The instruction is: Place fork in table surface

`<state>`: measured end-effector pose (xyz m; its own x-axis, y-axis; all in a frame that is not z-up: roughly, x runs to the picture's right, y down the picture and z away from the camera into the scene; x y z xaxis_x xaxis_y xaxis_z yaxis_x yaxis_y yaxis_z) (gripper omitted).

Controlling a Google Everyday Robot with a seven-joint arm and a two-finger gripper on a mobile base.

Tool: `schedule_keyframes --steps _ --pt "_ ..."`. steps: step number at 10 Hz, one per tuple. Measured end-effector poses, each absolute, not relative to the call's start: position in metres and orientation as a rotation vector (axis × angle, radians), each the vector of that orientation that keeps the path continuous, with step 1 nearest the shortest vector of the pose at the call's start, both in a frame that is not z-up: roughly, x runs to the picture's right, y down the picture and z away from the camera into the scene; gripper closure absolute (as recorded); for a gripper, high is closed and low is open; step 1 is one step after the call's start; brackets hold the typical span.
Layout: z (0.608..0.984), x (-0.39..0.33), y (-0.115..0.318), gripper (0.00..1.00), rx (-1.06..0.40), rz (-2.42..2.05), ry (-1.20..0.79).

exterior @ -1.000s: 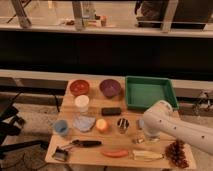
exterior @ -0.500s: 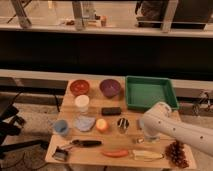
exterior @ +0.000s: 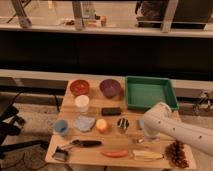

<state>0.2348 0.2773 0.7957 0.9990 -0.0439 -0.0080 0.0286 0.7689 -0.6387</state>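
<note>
The white arm reaches in from the right side of the table (exterior: 107,140) and has come down a little in the last second. Its end effector (exterior: 142,136) now sits low over the near right part of the table, just in front of the green tray (exterior: 150,92) and just beside the small metal cup (exterior: 122,124). The wrist covers the end effector, so I cannot tell if it is apart, together or clamped on something.

The fork (exterior: 137,141) shows only as a small silvery glint right under the tip of the arm. It is near the near edge and behind the yellowish item (exterior: 147,155) that lies there. I cannot say if it touches the wood already or hangs just above it.

The other things have not moved: the carrot-like item (exterior: 116,153) and the black-handled tool (exterior: 85,143) lie along the near edge, well left of the arm.

In my judgement the lowering means that a grasp is about to start. What is left is to close on the fork and then lift it away without dragging it into the cup.
</note>
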Motion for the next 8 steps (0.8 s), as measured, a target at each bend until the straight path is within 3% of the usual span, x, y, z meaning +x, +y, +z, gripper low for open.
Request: schedule_keyframes --steps 2,6,8 --pt "0.7972 0.2357 0.2797 0.59 -0.706 -0.036 0.027" --pt "0.7943 0.2376 0.2785 0.97 -0.703 -0.037 0.029" --pt "0.7937 0.2355 0.2757 1.00 -0.689 -0.039 0.025"
